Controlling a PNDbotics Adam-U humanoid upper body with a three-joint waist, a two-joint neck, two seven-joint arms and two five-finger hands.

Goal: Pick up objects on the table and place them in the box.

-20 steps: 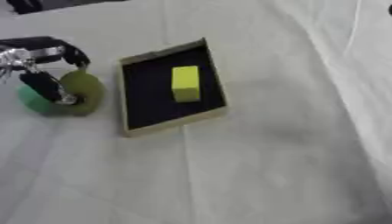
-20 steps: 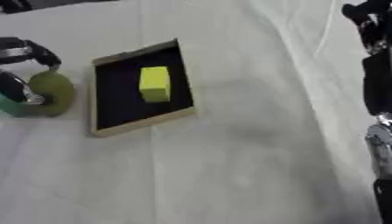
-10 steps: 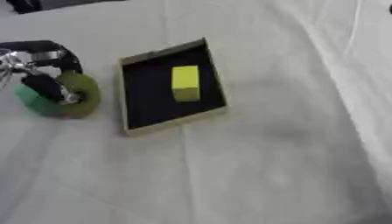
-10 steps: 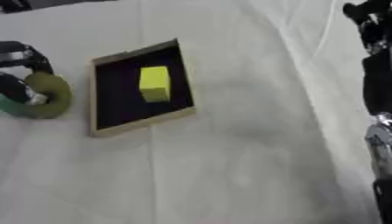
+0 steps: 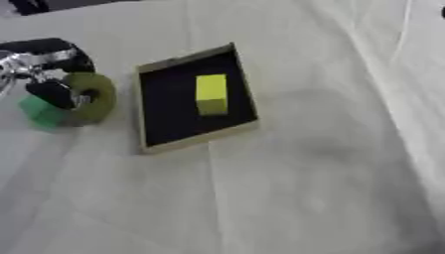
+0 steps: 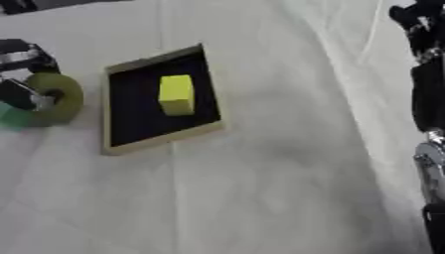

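Note:
My left hand (image 5: 39, 59) is at the left edge, its fingers curled round an olive-green ring (image 5: 94, 96), with one dark finger (image 5: 54, 93) through the hole. A green block (image 5: 39, 111) lies on the cloth just behind and below the ring, partly hidden by it. To the right lies the flat box (image 5: 195, 141), tan-rimmed with a black inside, and a yellow block (image 5: 211, 92) rests in it. My right hand (image 6: 419, 20) shows dark at the top right corner of the right eye view, far from the box.
A wrinkled white cloth (image 5: 313, 173) covers the table. My right arm (image 6: 430, 99) runs down the right edge of the right eye view. A dark shape (image 5: 31, 5) sits at the far top left.
The olive ring has risen slightly in my left hand and turned its face more toward the camera. The box, the yellow block and the right arm have not moved.

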